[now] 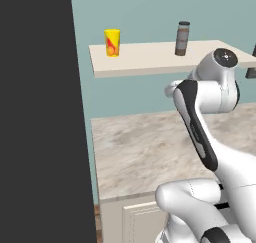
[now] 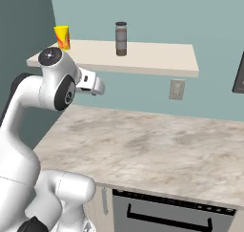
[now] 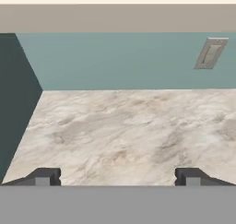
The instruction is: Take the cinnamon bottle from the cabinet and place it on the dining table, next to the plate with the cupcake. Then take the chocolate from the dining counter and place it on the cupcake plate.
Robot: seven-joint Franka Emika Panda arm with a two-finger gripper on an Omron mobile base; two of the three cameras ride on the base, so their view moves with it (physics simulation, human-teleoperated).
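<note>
The fingers (image 3: 44,176) are spread wide apart in the hand view, with nothing held between them; only bare marbled bench (image 3: 129,131) is seen ahead of and below them, running to the teal wall and a pale wall socket (image 3: 211,53) up to one side. Above the fingers the underside of the cabinet (image 3: 115,18) — a plain cream shelf board — crosses the top of that view, so the hand is judged to sit below shelf level and short of it.

On top of that board, well above the fingers, the cinnamon bottle (image 2: 121,38) is stood upright, grey-brown with a dark cap, near the middle of the shelf. Farther along the board a yellow cup (image 2: 62,37) with red marking is stood, well apart from the bottle.

The first step is judged to be in hand: the reach for the bottle, not yet begun in earnest. The next move calls for the hand to be raised above the shelf edge, levelled at the bottle's body and advanced until the bottle is between the open fingers — the cup is to be left alone.
</note>
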